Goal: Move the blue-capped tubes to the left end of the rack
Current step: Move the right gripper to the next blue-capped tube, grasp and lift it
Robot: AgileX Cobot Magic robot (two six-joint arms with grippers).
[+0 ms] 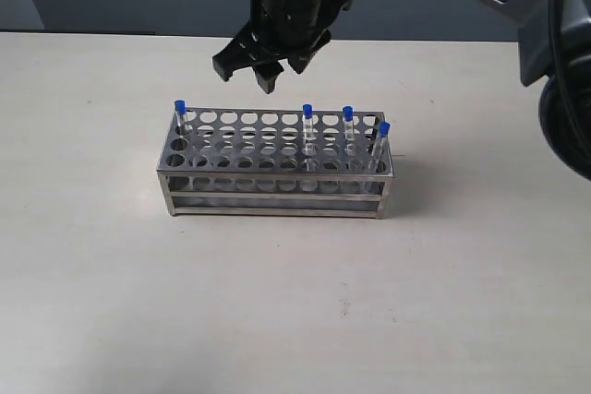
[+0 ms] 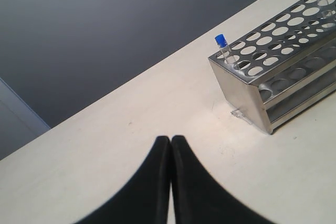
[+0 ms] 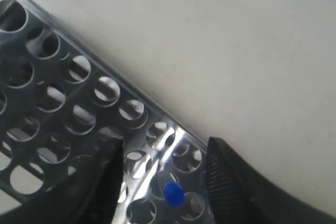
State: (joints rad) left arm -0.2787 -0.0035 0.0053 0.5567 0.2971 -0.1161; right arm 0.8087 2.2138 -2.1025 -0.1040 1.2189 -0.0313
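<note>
One blue-capped tube [image 1: 180, 110] stands at the left end of the rack [image 1: 277, 193], mid-frame on the surface [image 1: 295, 320]. The other three tubes [image 1: 348, 117] sit in its right half, so most of the job remains. The right claw [image 1: 267, 69] hangs open and empty above the rack (the left claw [image 2: 170, 148] is shut on nothing).

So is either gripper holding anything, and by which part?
Nothing held. Right gripper is open above the rack, with one blue-capped tube below it, untouched; left gripper is shut, empty.
</note>
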